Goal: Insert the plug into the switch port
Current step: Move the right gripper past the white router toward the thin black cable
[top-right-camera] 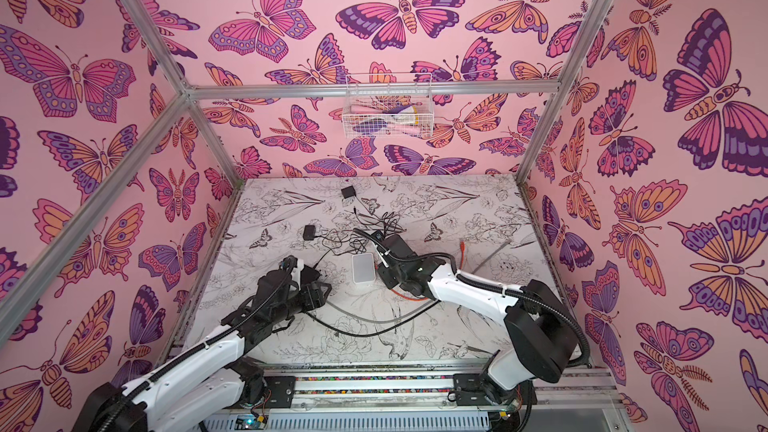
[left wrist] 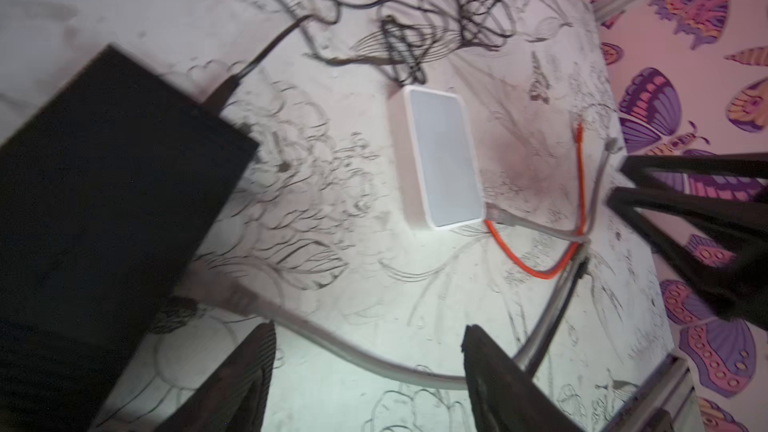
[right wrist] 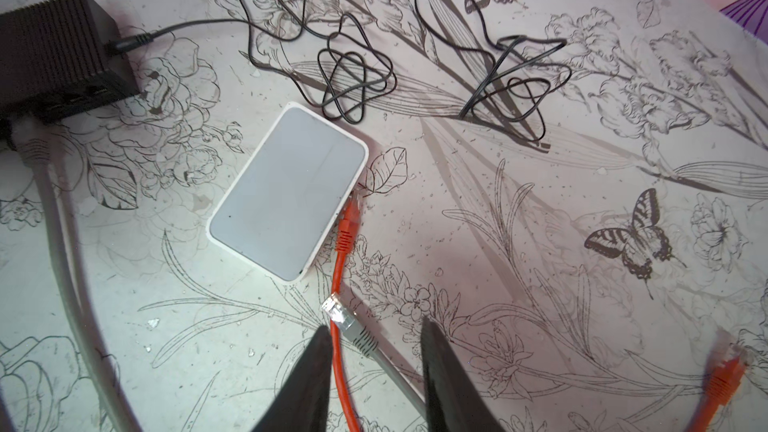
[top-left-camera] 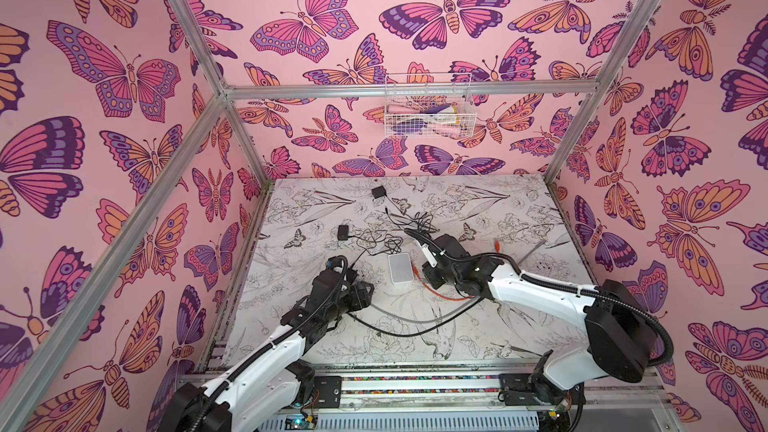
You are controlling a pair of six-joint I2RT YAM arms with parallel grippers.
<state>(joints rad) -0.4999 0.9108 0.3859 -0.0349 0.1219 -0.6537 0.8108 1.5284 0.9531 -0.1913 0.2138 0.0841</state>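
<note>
Looking in a top view, you see the white switch (top-left-camera: 401,268) lying flat near the middle of the table (top-left-camera: 528,326), between your two arms. Its top is plain grey with a white rim. Any writing on it is too small to read.

In the right wrist view, the orange plug (right wrist: 348,222) sits with its tip against the side of the switch, near one corner. You cannot tell if it is pushed all the way in. Its orange cable (right wrist: 338,284) runs back between the fingers of the right gripper (right wrist: 374,324). The grey plug (right wrist: 337,312) lies on the table just beside the switch, not in it. It lies across the orange cable, and its clear tip points toward the switch. The right gripper's fingers are spread apart, one on each side of both cables, and they pinch nothing. The other orange plug (right wrist: 723,380) lies loose, well apart from the switch.

Your left gripper (left wrist: 368,330) is spread wide too and holds nothing. A grey cable (left wrist: 332,347) lies on the table between its fingers and runs to the black box (left wrist: 104,201) beside it. Thin black cords (right wrist: 353,76) lie in tangles just past the switch.
</note>
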